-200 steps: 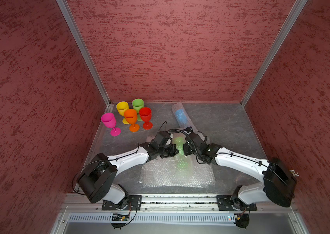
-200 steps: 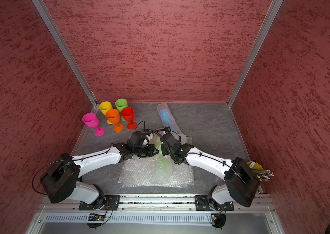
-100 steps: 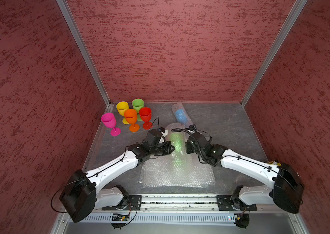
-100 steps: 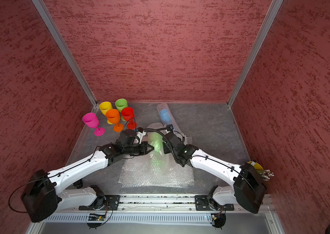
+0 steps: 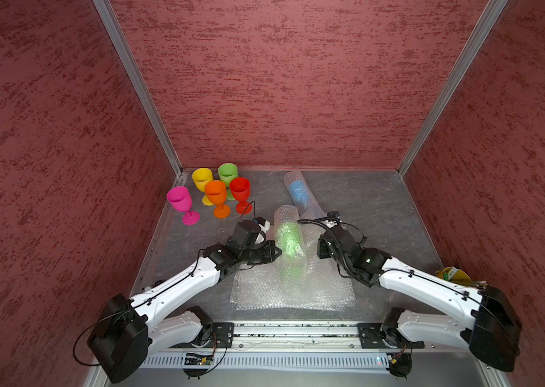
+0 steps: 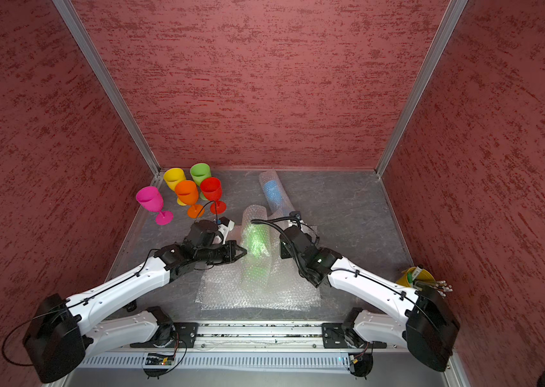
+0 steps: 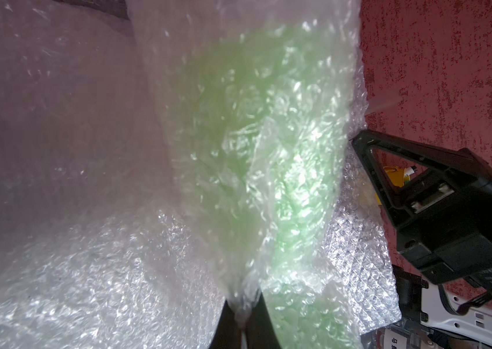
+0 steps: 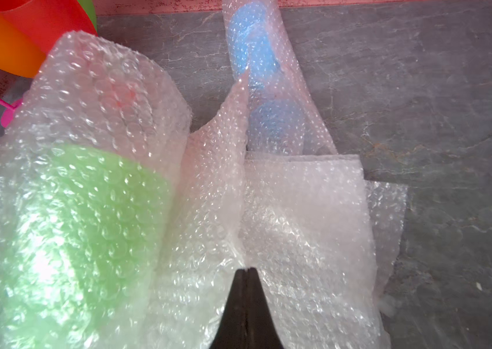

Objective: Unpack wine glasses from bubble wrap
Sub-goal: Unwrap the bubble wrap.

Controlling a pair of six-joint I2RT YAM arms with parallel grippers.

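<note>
Left gripper [image 7: 243, 317]: pinching bubble wrap [image 5: 289, 214] over green goblet [image 5: 288, 239]
Right gripper [image 8: 247, 271]: pinching bubble wrap
Behind: wrapped blue goblet [image 5: 299, 192], 5 bare goblets [image 5: 216, 192]

Five goblets [image 5: 216, 193] stand clustered at the table's [image 5: 381, 214] far left corner. One bubble wrap roll [image 5: 298, 192] lies at the far middle. A second roll [image 5: 288, 241] leans between the left tool [image 5: 276, 252] and the right tool [image 8: 246, 272], over flat bubble wrap sheets [image 5: 324, 291] at the near middle. A pencil bucket [image 6: 413, 278] sits at the near right.

On my feed the only lettering is white print on the black motor housing [image 7: 462, 250] in the left wrist view, cut off at the edge: "DAM…" and "DC" (the rest is blurred). A white label [image 7: 394, 337] nearby is unreadable.
</note>
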